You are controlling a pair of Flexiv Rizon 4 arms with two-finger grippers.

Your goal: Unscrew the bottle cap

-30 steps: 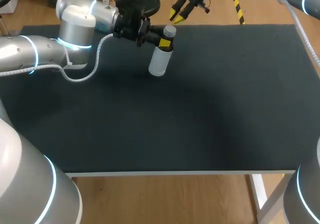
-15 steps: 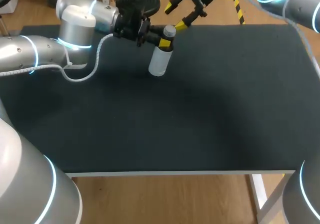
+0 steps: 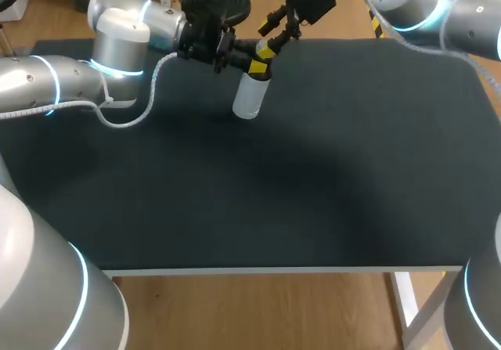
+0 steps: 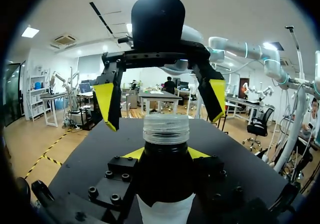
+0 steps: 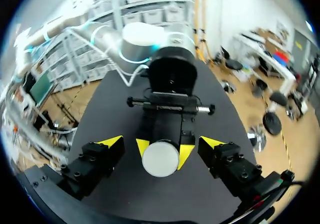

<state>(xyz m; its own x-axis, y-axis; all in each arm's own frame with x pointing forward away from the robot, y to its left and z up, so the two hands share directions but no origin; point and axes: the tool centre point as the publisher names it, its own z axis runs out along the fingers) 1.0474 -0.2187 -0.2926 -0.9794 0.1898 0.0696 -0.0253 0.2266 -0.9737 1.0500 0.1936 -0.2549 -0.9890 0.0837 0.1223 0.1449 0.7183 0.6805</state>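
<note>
A dark bottle [image 3: 250, 99] with a pale cap [image 4: 166, 129] stands near the table's far edge, its base down at the black mat [image 3: 329, 170]. My left gripper [image 3: 252, 66] is shut on the bottle just under the cap; in its wrist view the yellow fingertips [image 4: 133, 154] press the dark neck [image 4: 165, 176] from both sides. My right gripper [image 3: 270, 43] hangs open right above the cap. Seen from the right wrist, the cap [image 5: 160, 159] lies centred between the spread fingers [image 5: 111, 145], which do not touch it.
A black round stool [image 3: 217, 2] stands just beyond the table's far edge, behind the left wrist. A white cable [image 3: 149, 99] loops off the left arm onto the mat. The mat spreads wide toward the near edge and the right.
My right gripper has opened wide and come down from behind the far edge to sit over the cap. The left arm and bottle have not moved.
</note>
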